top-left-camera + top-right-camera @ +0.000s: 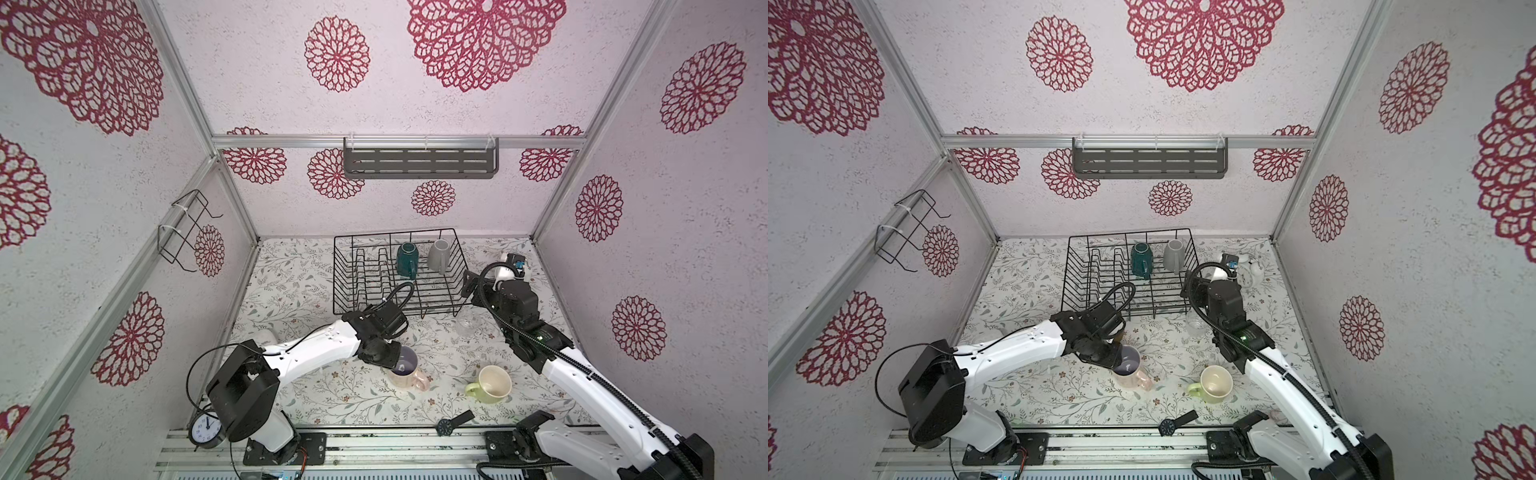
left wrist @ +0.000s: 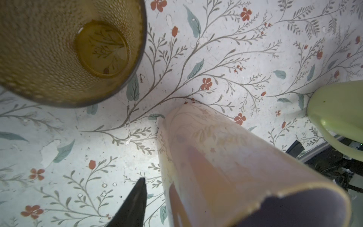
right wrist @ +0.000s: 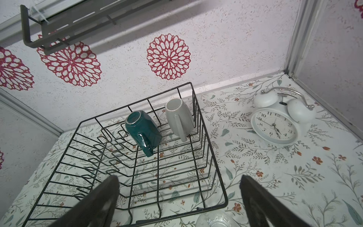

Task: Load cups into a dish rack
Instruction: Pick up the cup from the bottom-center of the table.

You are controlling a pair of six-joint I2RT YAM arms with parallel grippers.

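Amber tumbler [image 2: 59, 49]: plain from left wrist | left fingers [image 2: 133, 206] straddle pink mug [image 2: 216, 157], unclamped | right fingers [image 3: 98, 202] apart

Both top views look down from high above the table's near edge toward the back wall. They stand far enough off to take in the whole floral tabletop [image 1: 291, 291], the dish rack [image 1: 365, 270] and the grey slotted shelf [image 1: 419, 156], and differ only by a slight sideways shift. The left wrist camera hangs close above the tabletop, looking nearly straight down past the pink mug [image 2: 216, 157], amber tumbler [image 2: 49, 49] and light green mug [image 2: 337, 106]. The right wrist camera sits higher, facing obliquely over the dish rack toward the back wall and the white alarm clock [image 3: 275, 125]. With the top views it shares the dish rack, the shelf, the teal mug [image 3: 143, 131] and the grey mug [image 3: 179, 118].
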